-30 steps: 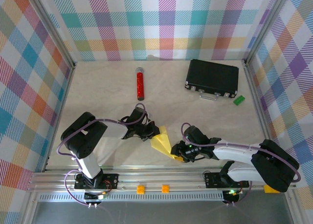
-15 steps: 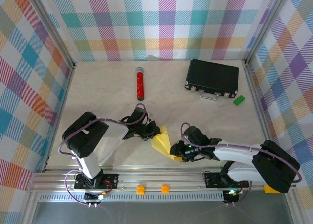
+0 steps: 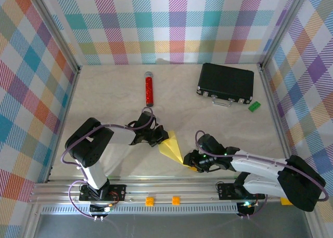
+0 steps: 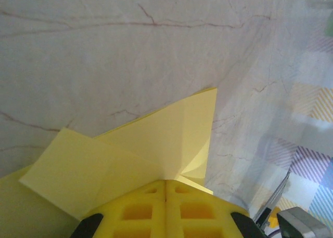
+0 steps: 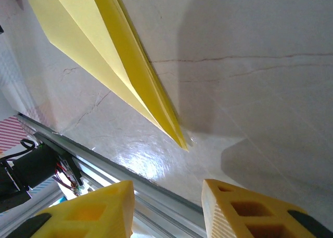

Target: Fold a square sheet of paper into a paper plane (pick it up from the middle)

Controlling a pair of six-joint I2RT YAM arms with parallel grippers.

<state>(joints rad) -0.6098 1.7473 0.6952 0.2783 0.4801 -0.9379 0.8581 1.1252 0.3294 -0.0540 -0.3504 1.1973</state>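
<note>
The square sheet of paper is folded into a narrow, pointed yellow paper plane [image 3: 172, 145] near the table's front, its nose pointing toward the right arm. My left gripper [image 3: 160, 140] is shut on the plane's wide tail end. In the left wrist view the yellow pads [image 4: 148, 209] meet on the creased paper [image 4: 156, 144]. My right gripper [image 3: 191, 163] is open just past the nose. In the right wrist view the plane's tip [image 5: 171, 126] lies ahead of the gripper [image 5: 166, 196], apart from both fingers.
A red cylinder [image 3: 149, 89] lies at the back, left of centre. A black case [image 3: 226, 82] sits at the back right with a small green block [image 3: 254, 106] beside it. The aluminium rail [image 3: 171, 185] runs along the front edge, close under the right gripper.
The right gripper has stayed open near the plane's nose and hardly moved. The plane has shifted a little up and to the left with the left gripper.
</note>
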